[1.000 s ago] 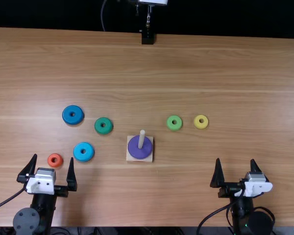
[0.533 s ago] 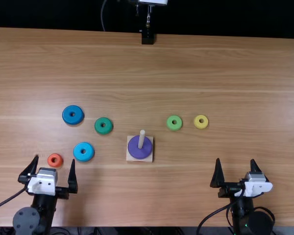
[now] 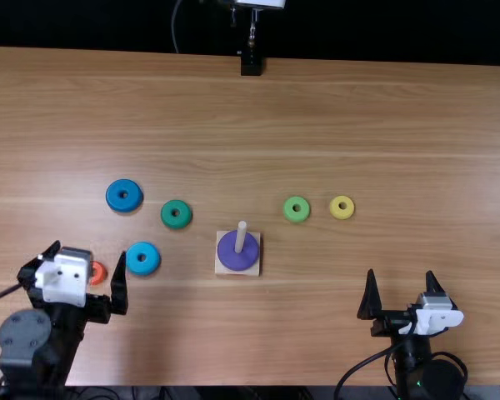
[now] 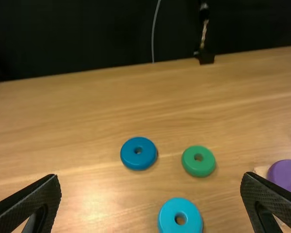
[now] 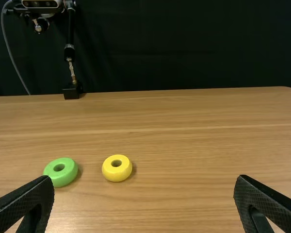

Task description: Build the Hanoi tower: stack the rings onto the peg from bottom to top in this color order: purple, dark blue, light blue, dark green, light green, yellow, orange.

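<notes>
My left gripper (image 3: 85,258) is open and empty at the left, partly over the orange ring (image 3: 98,272); in its wrist view the left gripper (image 4: 150,200) has widely parted fingers. My right gripper (image 3: 400,279) stands open at the near right; its wrist view shows the right gripper (image 5: 144,200) holding nothing. The purple ring (image 3: 238,260) lies around the peg (image 3: 241,236) on its square base (image 3: 221,268). Left of it lie the dark blue ring (image 3: 114,197), dark green ring (image 3: 176,223) and light blue ring (image 3: 142,268). The light green ring (image 3: 297,217) and yellow ring (image 3: 342,216) are to its right.
The rings lie flat and apart on the wooden table (image 3: 317,108). A black stand (image 3: 251,64) is at the table's far edge. Cables run beside both arms near the front edge.
My left gripper has shifted a little forward and left, and now covers part of the orange ring. The right arm and the rings have stayed where they were.
</notes>
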Controlling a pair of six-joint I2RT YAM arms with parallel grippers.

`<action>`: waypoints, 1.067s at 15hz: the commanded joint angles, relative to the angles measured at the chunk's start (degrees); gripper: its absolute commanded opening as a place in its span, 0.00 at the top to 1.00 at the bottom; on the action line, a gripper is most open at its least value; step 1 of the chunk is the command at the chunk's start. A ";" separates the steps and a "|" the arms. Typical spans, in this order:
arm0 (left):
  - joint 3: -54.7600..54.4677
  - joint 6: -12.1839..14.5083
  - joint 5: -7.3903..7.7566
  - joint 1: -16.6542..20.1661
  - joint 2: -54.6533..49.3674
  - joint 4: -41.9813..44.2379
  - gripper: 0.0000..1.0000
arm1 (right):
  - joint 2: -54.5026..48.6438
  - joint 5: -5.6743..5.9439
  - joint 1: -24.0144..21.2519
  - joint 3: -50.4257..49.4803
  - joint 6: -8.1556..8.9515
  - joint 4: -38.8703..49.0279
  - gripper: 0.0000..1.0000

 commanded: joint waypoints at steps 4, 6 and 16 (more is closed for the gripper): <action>7.84 -0.44 -0.26 0.34 13.16 0.54 0.00 | -0.73 -0.45 -0.55 -0.86 0.02 0.41 0.00; 10.74 -0.55 -0.05 2.01 18.88 0.85 0.00 | -0.73 -0.45 -0.55 -0.86 0.02 0.41 0.00; 29.55 -0.44 -0.16 2.63 54.12 -0.10 0.00 | -0.73 -0.45 -0.55 -0.86 0.02 0.41 0.00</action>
